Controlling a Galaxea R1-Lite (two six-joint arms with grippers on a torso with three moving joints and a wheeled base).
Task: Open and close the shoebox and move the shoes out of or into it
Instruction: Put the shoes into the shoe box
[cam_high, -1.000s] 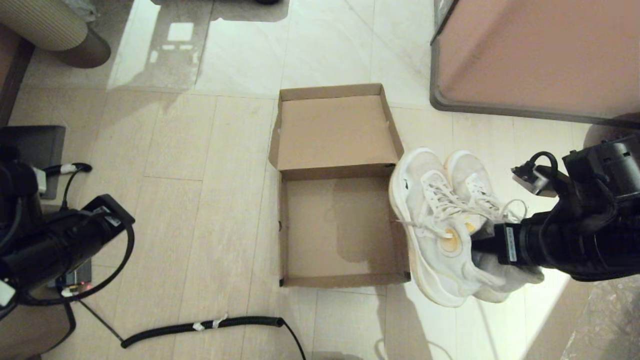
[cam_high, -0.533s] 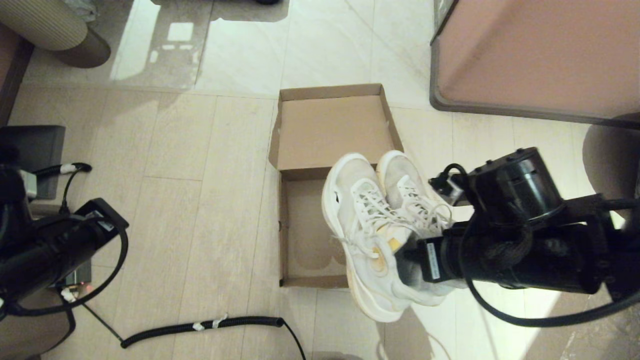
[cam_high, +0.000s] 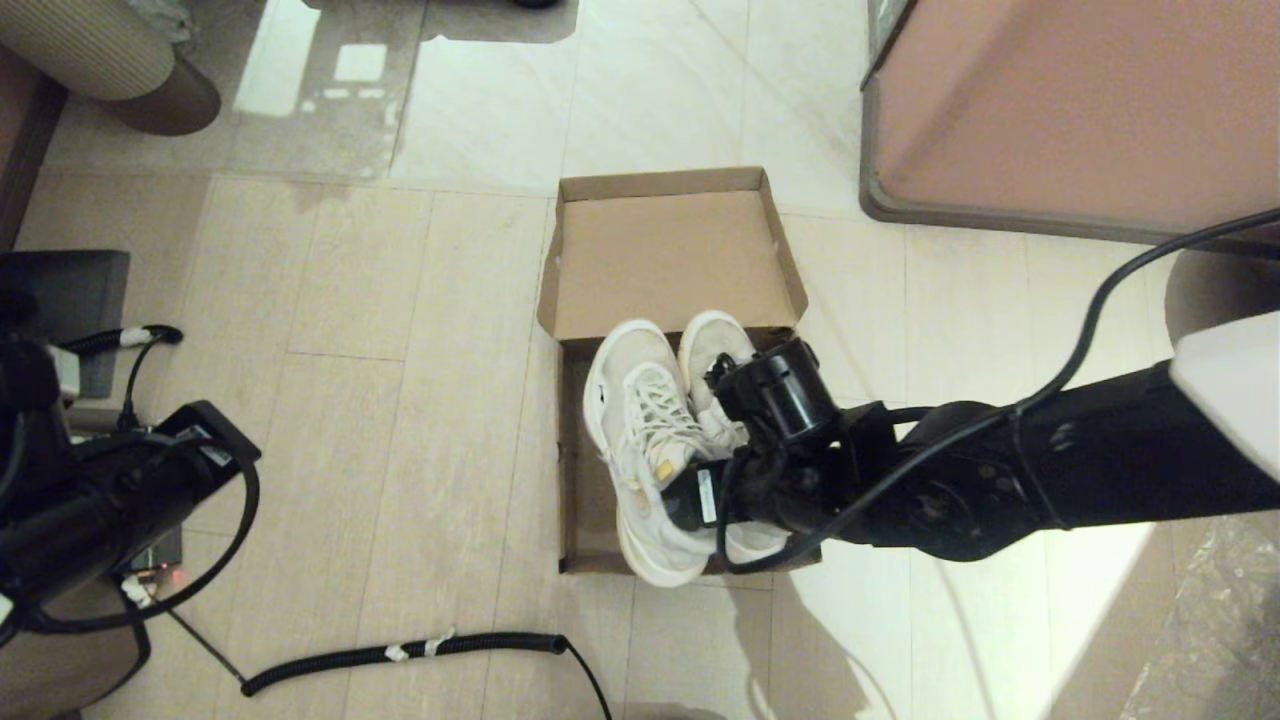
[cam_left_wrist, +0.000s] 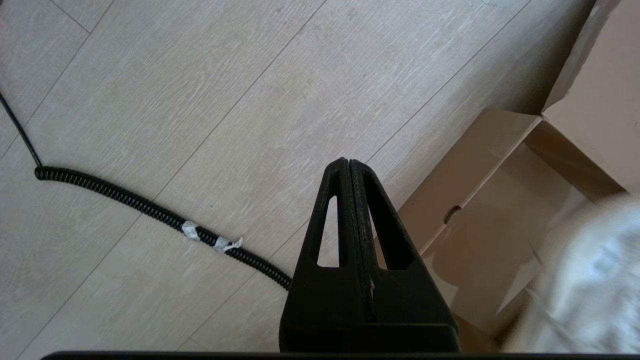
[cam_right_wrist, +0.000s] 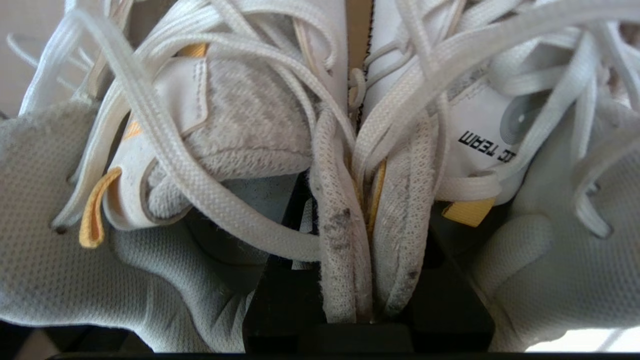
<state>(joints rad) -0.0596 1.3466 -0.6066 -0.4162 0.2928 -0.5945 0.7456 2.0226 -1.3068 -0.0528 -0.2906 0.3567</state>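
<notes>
The brown cardboard shoebox (cam_high: 590, 520) lies open on the floor, its lid (cam_high: 665, 260) folded back flat on the far side. The pair of white mesh shoes (cam_high: 640, 420) hangs over the box's base, toes toward the lid and heels over the near wall. My right gripper (cam_right_wrist: 357, 240) is shut on the shoes, pinching the two inner collars together; its fingertips are buried in the fabric. In the head view it (cam_high: 695, 495) sits at the heels. My left gripper (cam_left_wrist: 348, 165) is shut and empty, held over the floor left of the shoebox (cam_left_wrist: 500, 210).
A black coiled cable (cam_high: 400, 652) with white tape lies on the floor near the box's front left. A large pinkish-brown block with a dark rim (cam_high: 1080, 110) stands at the back right. A dark flat object (cam_high: 60, 290) lies far left.
My right arm has carried the shoes leftward from beside the box's right wall to over its base. The left arm has barely moved.
</notes>
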